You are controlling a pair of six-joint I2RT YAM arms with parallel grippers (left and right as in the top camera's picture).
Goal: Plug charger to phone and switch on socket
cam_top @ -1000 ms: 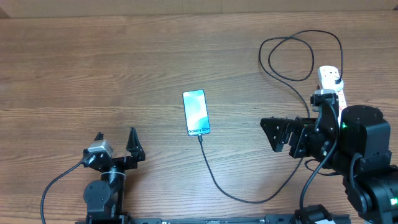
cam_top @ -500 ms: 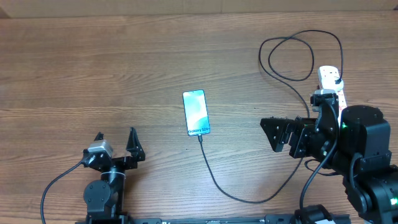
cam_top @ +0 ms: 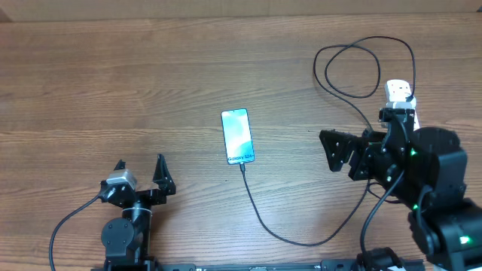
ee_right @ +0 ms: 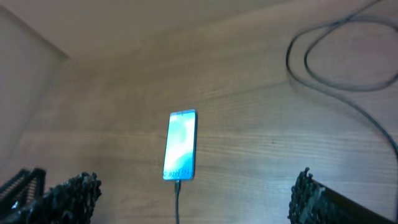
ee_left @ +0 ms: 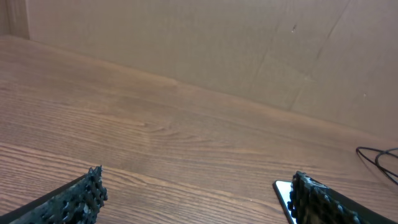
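Observation:
The phone [cam_top: 237, 136] lies flat mid-table, screen lit, and shows in the right wrist view too [ee_right: 181, 145]. The charger [cam_top: 265, 223], a thin black cable, has its tip at the phone's near end, curves right under my right arm and loops [cam_top: 354, 69] to the socket [cam_top: 398, 92]. The socket is a white strip, half hidden behind my right arm. My right gripper [cam_top: 331, 150] hangs open right of the phone, pointing at it, with nothing between its fingers [ee_right: 73, 194]. My left gripper [cam_top: 140, 175] rests open at the near left, and the phone's corner [ee_left: 282, 190] peeks beside its right finger [ee_left: 317, 200].
A brown cardboard wall [ee_left: 205, 43] closes off the far side of the wooden table [cam_top: 113, 83]. The cable loop [ee_right: 339, 59] lies at the far right, ahead of my right gripper [ee_right: 194, 190]. My left gripper [ee_left: 199, 196] faces bare wood.
My right arm has shifted a little toward the far side, with its gripper still open. The left arm, the phone and the cable have not moved.

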